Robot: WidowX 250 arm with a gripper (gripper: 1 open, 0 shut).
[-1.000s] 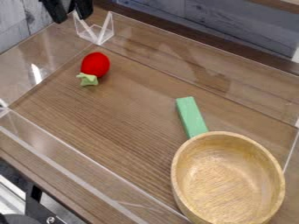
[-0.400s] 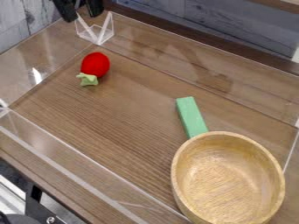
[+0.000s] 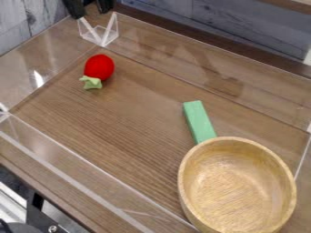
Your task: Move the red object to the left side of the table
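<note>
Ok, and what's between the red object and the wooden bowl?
The green block lies between but off the direct line from red object to bowl; along that line, bare tabletop. Seen in the camera view.

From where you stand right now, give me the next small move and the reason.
Probably ease the open gripper back down toward the red object: it hangs above the table near the top edge of the view, while the toy rests on the wood, free of the jaws. Whether this spot already counts as left, I cannot tell.
</note>
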